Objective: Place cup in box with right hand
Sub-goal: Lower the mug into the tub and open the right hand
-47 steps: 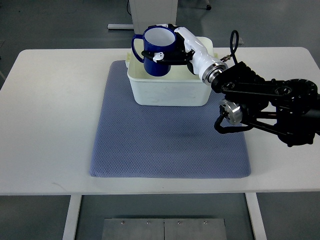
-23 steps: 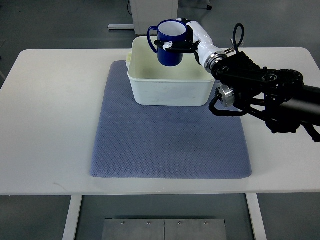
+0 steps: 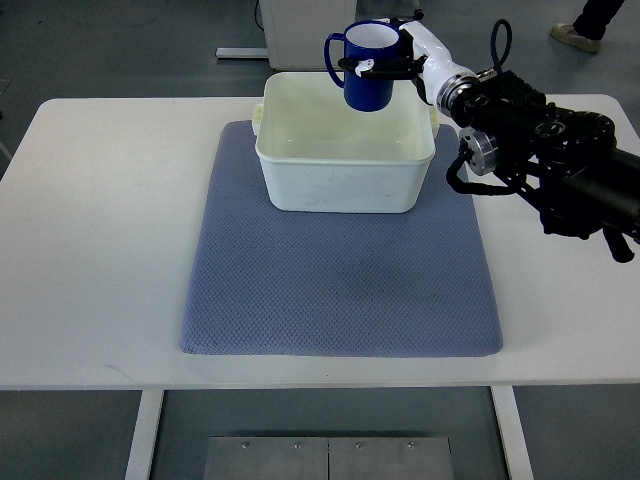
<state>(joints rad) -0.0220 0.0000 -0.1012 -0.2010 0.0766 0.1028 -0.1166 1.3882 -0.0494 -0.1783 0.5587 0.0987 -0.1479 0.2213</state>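
Observation:
A blue cup [image 3: 368, 68] with a white inside and a handle pointing left hangs upright in the air above the far right part of the white box [image 3: 340, 190]. My right hand [image 3: 392, 62], white with black fingers, is shut on the cup from its right side. Its black arm [image 3: 550, 160] comes in from the right edge. The box stands at the far end of the blue-grey mat [image 3: 340, 290], and what shows of its inside holds nothing. The left arm does not show.
The mat lies on a white table [image 3: 90, 230]. A white cabinet base [image 3: 300, 25] stands on the floor behind the table. A person's shoe [image 3: 575, 38] shows at the top right. A metal plate [image 3: 320, 458] sits below the table's near edge.
My right hand has carried the cup to the right and farther back, from above the box's left rear to above its right rear. The arm has swung back with it.

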